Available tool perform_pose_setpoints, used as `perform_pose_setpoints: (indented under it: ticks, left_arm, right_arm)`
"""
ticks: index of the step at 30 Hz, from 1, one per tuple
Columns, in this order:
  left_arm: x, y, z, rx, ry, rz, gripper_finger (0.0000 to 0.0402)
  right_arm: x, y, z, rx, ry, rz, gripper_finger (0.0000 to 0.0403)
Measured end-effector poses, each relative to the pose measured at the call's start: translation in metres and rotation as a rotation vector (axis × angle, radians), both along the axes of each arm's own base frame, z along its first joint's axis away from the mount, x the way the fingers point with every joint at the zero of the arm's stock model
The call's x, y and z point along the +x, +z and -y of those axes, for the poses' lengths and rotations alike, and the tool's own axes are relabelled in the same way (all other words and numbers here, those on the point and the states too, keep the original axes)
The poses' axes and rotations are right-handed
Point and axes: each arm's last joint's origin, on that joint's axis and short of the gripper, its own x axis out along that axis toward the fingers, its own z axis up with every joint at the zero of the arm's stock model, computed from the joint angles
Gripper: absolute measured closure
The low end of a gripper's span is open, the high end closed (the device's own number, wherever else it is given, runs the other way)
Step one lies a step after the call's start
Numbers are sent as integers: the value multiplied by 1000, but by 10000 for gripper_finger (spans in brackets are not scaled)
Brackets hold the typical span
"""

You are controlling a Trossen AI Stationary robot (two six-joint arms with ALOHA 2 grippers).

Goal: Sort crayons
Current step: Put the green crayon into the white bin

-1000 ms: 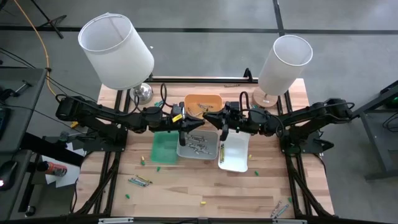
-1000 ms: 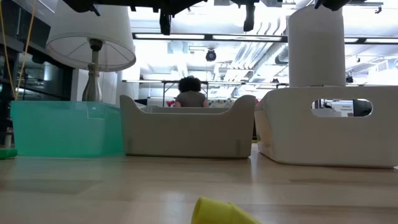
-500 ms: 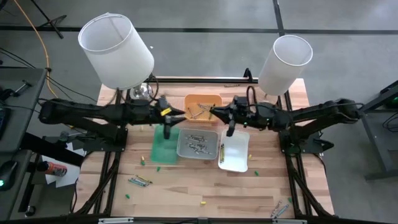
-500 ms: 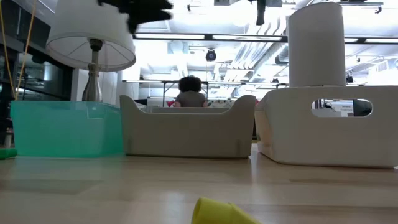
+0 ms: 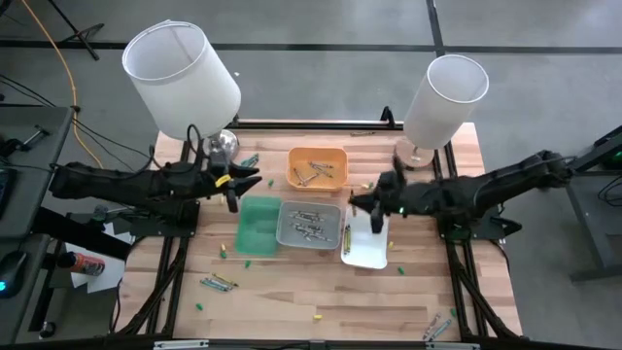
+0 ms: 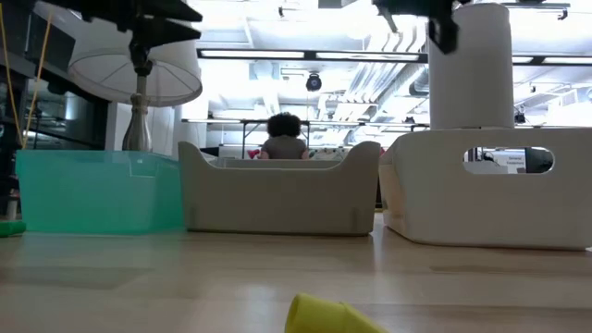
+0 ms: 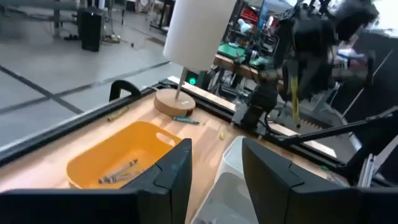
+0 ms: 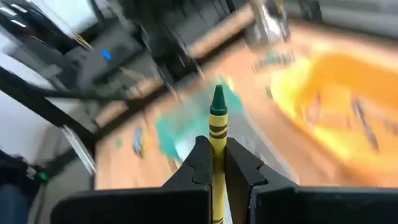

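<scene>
The right gripper (image 8: 212, 163) pinches a yellow crayon (image 8: 217, 134) upright between its fingers, above the white tray (image 5: 369, 255); the left gripper (image 7: 215, 168) hangs open and empty

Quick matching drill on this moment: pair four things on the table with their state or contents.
1. orange tray
2. green tray
3. right hand
4. left hand

a. open, holding nothing
b. shut on a yellow crayon
c. a few crayons inside
d. no crayons visible inside

Pairs: 1-c, 2-d, 3-b, 4-a
</scene>
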Motion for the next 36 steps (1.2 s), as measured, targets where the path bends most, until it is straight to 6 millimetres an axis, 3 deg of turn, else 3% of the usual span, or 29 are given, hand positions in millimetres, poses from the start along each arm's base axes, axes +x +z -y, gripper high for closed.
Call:
perform_pose_setpoints:
  ticks: [8,14,20,27,36]
  left_arm:
    - [2,-10,0,-36,4,-5,273]
    - [2,-9,0,1,7,-9,273]
    - [2,-9,0,7,14,-10,273]
    - [2,-9,0,14,14,-10,273]
    - [2,-8,0,14,15,-7,273]
  right_arm:
    - [4,-64,-48,255,-170,-302,400]
    - [0,-100,-62,482,-427,-424,400]
    - [10,-121,-58,644,-568,-492,400]
    - [28,-131,-40,690,-579,-522,400]
    - [37,-145,-18,725,-573,-650,400]
